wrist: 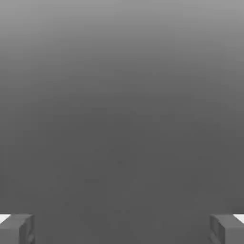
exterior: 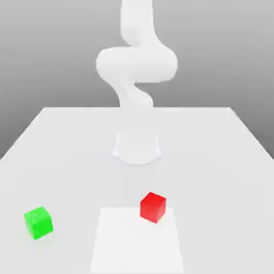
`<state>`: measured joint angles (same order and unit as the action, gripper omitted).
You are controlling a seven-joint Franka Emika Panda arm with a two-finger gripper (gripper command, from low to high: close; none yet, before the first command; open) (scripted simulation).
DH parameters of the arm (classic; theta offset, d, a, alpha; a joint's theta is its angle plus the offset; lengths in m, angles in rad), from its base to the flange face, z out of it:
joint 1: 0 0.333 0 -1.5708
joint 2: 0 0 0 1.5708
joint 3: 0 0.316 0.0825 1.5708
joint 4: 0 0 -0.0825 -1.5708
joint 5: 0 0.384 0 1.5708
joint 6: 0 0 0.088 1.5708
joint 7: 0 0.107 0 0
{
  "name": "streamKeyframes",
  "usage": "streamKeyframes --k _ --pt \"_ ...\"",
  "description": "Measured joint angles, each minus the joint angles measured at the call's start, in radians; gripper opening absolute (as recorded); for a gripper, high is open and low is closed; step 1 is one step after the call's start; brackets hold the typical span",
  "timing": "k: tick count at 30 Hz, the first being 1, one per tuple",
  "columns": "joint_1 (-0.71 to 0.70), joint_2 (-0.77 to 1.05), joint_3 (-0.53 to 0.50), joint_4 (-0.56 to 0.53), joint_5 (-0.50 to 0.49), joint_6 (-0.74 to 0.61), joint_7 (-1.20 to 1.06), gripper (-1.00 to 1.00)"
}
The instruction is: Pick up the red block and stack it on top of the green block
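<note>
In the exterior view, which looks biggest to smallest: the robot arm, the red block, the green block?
1. Robot arm, by far.
2. Red block and green block: look alike in size, so no ranking.

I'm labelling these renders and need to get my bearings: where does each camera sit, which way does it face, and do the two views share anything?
Exterior view: off the arm, raised, looking down across the white table toward the arm; red block near the middle front, green block toward this view's left.
Hand view: on the hand, looking past the open end effector at plain grey; two grey fingertips show at the picture's edge, nothing between them.
Shared: neither block appears in both; the arm that carries the hand camera is the link.
</note>
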<state>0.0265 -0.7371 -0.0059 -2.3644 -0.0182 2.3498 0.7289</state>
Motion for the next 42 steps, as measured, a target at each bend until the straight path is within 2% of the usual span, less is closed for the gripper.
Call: streamKeyframes --k 11,18,23,26,27,34,37,42 --pt "0.137 0.344 -0.081 -0.331 -0.073 0.266 -0.399 0.00" --pt "0.236 0.599 -0.149 -0.554 -0.050 0.462 -0.730 0.00" --pt "0.256 0.780 -0.133 -0.556 0.054 0.614 -0.833 0.00" --pt "0.199 0.888 -0.060 -0.541 0.126 0.707 -0.888 0.00" --pt "0.183 0.911 -0.042 -0.538 0.135 0.726 -0.895 -1.00" --pt "0.181 0.910 -0.040 -0.539 0.133 0.724 -0.893 -1.00" --pt "0.198 0.822 -0.075 -0.551 0.069 0.649 -0.845 -1.00" --pt "0.172 0.649 -0.075 -0.574 -0.002 0.499 -0.795 -1.00"
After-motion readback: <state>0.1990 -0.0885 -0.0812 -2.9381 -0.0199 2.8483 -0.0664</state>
